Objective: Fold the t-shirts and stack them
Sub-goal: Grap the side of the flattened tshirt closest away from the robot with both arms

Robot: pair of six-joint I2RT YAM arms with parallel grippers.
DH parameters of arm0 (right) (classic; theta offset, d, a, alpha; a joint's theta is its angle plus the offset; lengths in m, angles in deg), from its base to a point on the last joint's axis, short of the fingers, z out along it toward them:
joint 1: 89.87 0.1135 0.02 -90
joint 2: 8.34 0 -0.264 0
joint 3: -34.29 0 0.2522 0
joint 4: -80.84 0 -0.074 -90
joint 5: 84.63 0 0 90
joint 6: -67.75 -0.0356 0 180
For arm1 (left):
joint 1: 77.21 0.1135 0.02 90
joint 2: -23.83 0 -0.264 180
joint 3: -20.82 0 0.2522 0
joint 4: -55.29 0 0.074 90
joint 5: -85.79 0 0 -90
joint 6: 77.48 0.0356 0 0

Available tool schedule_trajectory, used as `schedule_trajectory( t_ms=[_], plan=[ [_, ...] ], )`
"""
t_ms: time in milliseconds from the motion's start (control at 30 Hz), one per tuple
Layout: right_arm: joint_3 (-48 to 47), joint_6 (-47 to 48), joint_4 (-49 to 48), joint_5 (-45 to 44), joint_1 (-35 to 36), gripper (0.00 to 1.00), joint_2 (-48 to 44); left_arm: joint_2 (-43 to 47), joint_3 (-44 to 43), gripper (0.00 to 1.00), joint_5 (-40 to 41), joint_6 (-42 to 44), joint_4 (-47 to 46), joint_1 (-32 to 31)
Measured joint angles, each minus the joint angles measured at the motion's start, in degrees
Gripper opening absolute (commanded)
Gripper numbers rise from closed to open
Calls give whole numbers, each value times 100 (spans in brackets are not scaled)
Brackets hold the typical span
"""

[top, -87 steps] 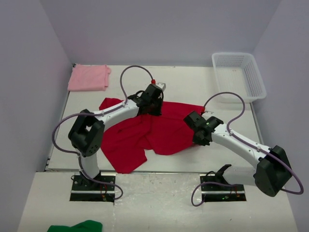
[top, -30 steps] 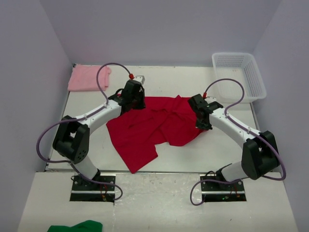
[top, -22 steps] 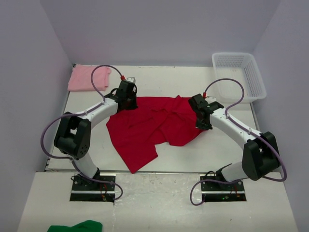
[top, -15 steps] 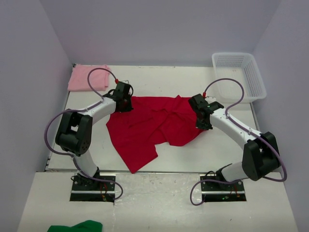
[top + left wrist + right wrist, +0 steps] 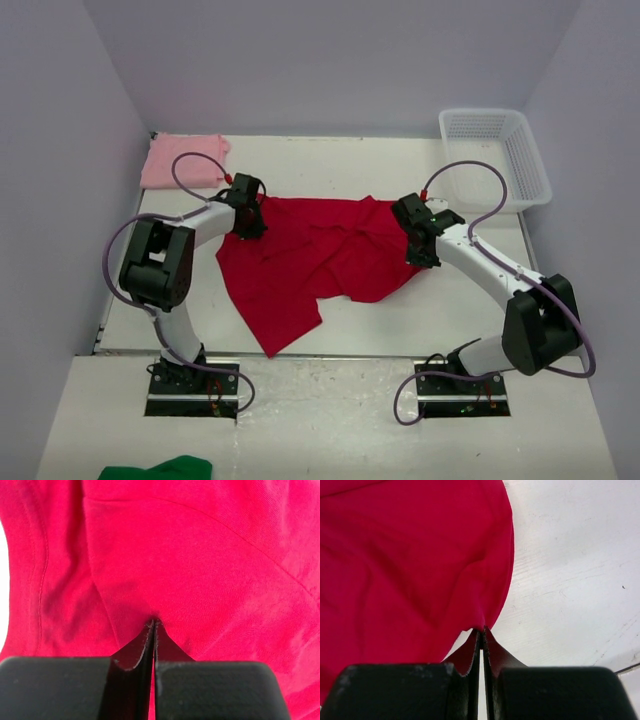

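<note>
Well nearer than the red tee (image 5: 300, 270), past the arm bases at the left: a green cloth (image 5: 160, 468), no part of this job

On the middle of the bench (image 5: 400, 320), the red tee itself, opened out but not flat, ridged through the centre, with one loose flap trailing toward the near edge

At its far left corner, the left gripper (image 5: 151, 624), shut, its tips pressed down on red cloth that lies flat under them. At its right edge, the right gripper (image 5: 482, 629), grasping a small fold of hem, with bare bench just beside

By the look of it, the spreading step: pushing the red tee outward with the shut left tips while the right gripper holds its edge, before any fold. Next, most likely: pushing the cloth a little further left with the left tips to take out the middle ridges, the right gripper holding still, then laying the cloth flat and letting go

Beyond its far left corner, near but apart: the pink tee (image 5: 183, 160), folded small, the likely base of the stack

Beyond its right side, well apart: a white mesh basket (image 5: 482, 111)
</note>
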Motion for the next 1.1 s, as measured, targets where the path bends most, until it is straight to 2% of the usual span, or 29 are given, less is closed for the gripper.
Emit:
schedule_trajectory(
  t_ms=[367,600,933,1033,1100],
  plan=[
    [0,0,-2,0,0,0,-17,234,374,0,334,-352,-254,433],
    [0,0,-2,0,-7,0,-17,516,741,0,579,-437,-352,540],
    [4,0,-9,7,-17,0,98,623,758,0,671,-398,-173,557],
    [9,0,-39,33,-24,0,144,927,911,7,885,-378,166,507],
    [17,0,-72,46,-28,0,144,1425,999,17,1150,-385,466,326]
  ],
)
